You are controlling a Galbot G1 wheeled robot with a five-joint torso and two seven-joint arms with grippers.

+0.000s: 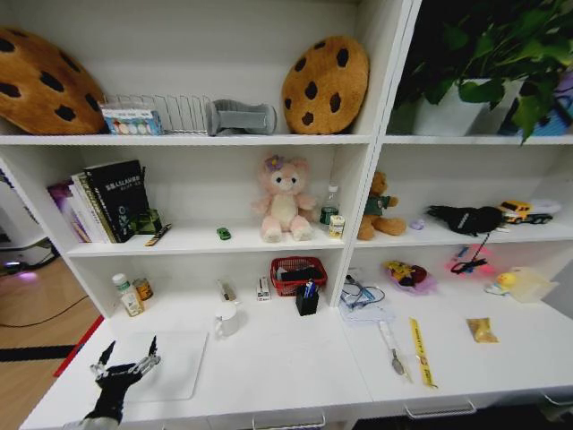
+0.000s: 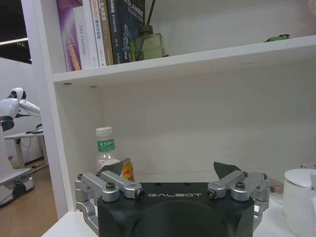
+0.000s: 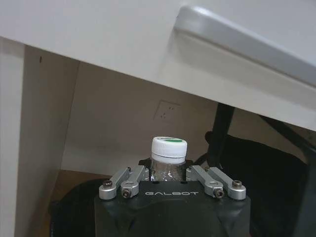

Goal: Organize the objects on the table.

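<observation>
White table (image 1: 295,358) under wall shelving, silver laptop (image 1: 170,363) flat at its left end. Left gripper (image 1: 128,351) spread wide, empty, hanging over laptop's near-left corner. Right gripper (image 3: 169,170) clamped on small clear bottle (image 3: 169,148), low beneath table edge. Best handled by holding bottle clear of drawer front, keeping upright, releasing below table top. Counted: one laptop, one green toy car (image 1: 223,233) on shelf, one gripped bottle, two cookie cushions.

left gripper (image 1: 125,365) low at the near left, fingers (image 2: 227,173) spread wide apart. right gripper (image 3: 169,174) clamped around a small bottle, fingers sideways and slightly downward.
</observation>
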